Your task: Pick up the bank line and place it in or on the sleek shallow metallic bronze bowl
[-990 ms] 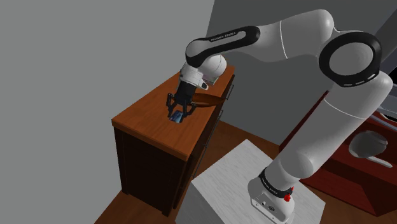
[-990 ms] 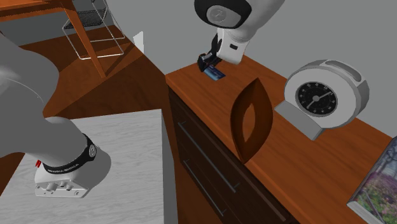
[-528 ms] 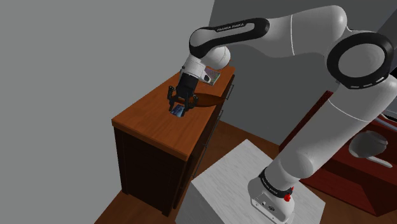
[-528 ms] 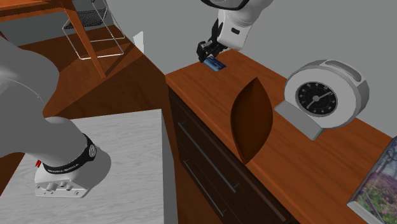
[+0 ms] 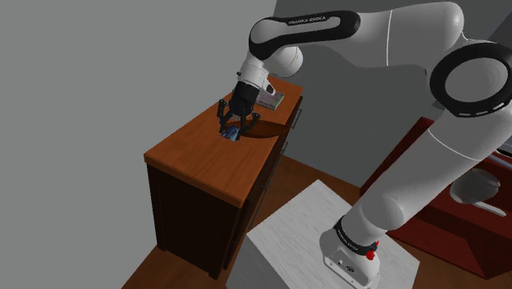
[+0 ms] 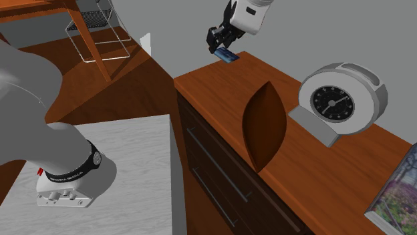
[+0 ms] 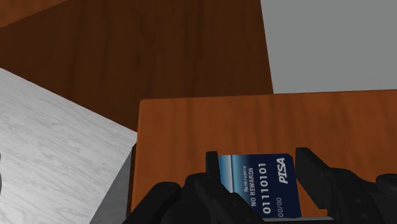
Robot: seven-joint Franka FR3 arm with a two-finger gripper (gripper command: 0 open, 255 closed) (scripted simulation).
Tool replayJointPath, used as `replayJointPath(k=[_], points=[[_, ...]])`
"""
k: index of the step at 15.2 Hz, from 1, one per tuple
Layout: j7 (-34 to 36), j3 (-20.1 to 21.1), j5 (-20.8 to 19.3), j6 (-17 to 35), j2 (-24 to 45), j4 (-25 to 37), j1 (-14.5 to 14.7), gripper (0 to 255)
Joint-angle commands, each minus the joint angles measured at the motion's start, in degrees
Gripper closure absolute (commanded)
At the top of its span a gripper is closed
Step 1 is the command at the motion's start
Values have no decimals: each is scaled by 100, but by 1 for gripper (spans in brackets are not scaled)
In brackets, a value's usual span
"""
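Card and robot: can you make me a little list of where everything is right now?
pincer: shut on the card, up over the end of the dresser
card: blue with white numbers, off the wood
bowl: brown, on the dresser, beside the clock
clock: grey, round, dark face
card in bowl: not yet

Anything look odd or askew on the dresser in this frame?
No: the brown bowl lies flat at the dresser's front edge, hollow facing up. The clock stands upright; the held blue card looks undamaged.
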Motion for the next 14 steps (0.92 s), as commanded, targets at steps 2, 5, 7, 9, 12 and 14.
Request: replayJointPath(k=[2,5,7,9,12,14], points=[[-163,-157,-116,-241,45,157,-148,255],[-431,-375,-280,-523,178,389,-360,255],[-605,-514,-388,-710,295,578,-497,255],[-774,-648,-493,-898,432,795,-633,255],[-1021,-837,-641,-1184,678,1175,-832,255],[-1180,-955,-732,-1380,867,1465,-964,255]])
